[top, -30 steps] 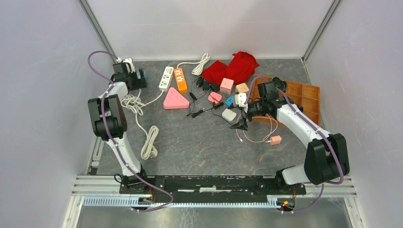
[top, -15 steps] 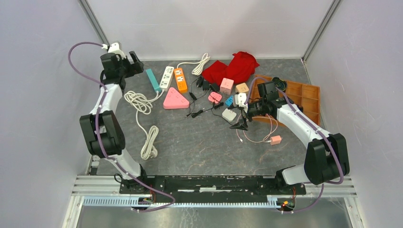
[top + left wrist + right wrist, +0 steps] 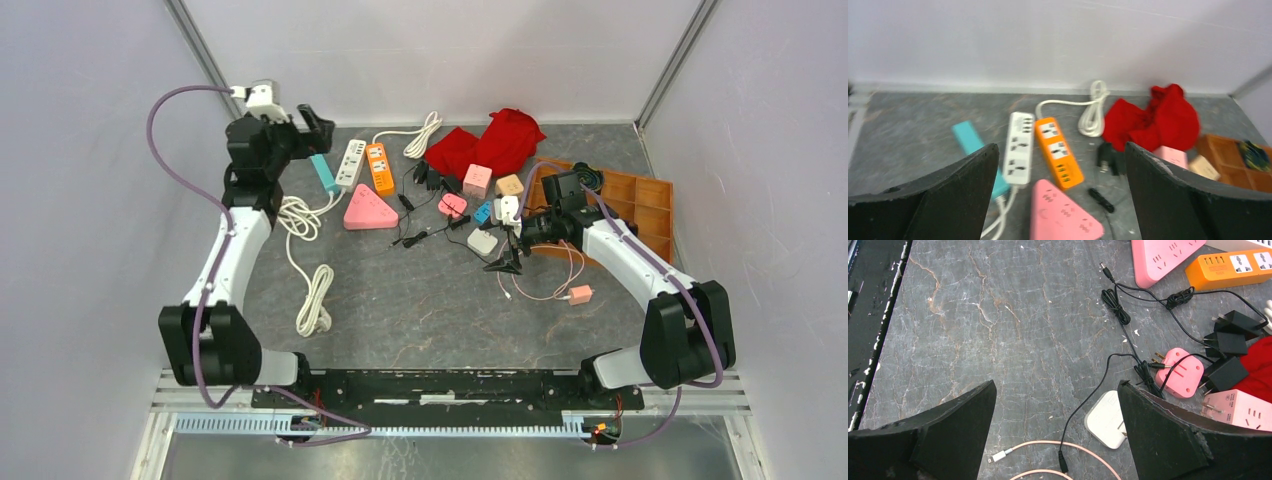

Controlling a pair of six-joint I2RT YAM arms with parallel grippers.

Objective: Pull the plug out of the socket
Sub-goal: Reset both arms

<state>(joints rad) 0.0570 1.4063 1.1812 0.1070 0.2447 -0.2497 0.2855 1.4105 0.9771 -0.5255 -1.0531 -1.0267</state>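
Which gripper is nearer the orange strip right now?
Left. The left gripper hovers just left of the orange strip; the right gripper is farther off, to its right and nearer the front.

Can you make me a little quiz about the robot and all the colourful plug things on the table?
1. True or false: the left gripper is holding the orange power strip.
2. What colour is the triangular socket block? A green, B pink, C black.
3. Fill in: between the teal strip and the orange power strip lies the ___ strip.
Key: 1 false, the left gripper is open and empty. 2 B. 3 the white strip.
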